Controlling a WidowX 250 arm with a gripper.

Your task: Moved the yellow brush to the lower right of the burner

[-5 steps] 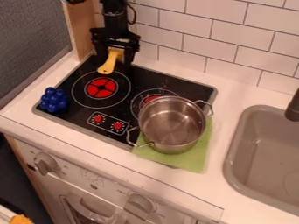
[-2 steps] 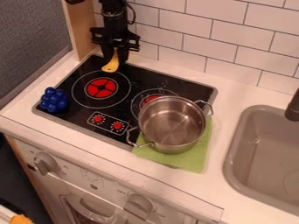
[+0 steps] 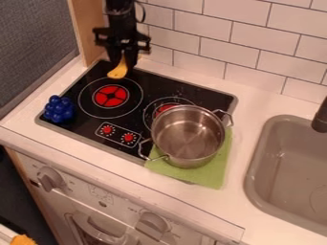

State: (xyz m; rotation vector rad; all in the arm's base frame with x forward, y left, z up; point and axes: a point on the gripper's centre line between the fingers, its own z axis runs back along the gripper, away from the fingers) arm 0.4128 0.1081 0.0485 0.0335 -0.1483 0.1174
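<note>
The robot arm [image 3: 121,21] comes in at the top, and the top of it is cut off. The end effector [image 3: 123,67] hangs over the far left corner of the black stove top [image 3: 83,127], pinching the yellow brush [image 3: 117,72]. The brush is between the stove's far left corner and the left burner [image 3: 110,95], which is red in the middle. Its rounded end pokes out low, but the end effector hides the other end. It is hard to see if the brush touches the stove. At the near left corner of the stove sits a bunch of blue grapes [image 3: 59,109]. The shiny pot [image 3: 188,134] is at the near right corner. It hides part of the right burner [image 3: 167,109], so just a bit of red peeks out. A green cloth [image 3: 214,172] is under the pot. The pot covers much of it, and one end of it lies on the white desk [image 3: 256,103]. The big gray sink [image 3: 252,177] is at the right of the desk, cut off by the side of the view. The dark tap [image 3: 321,117] is cut off too. Something orange [image 3: 23,240] peeks in at the bottom left, but I can't tell what it is.
</note>
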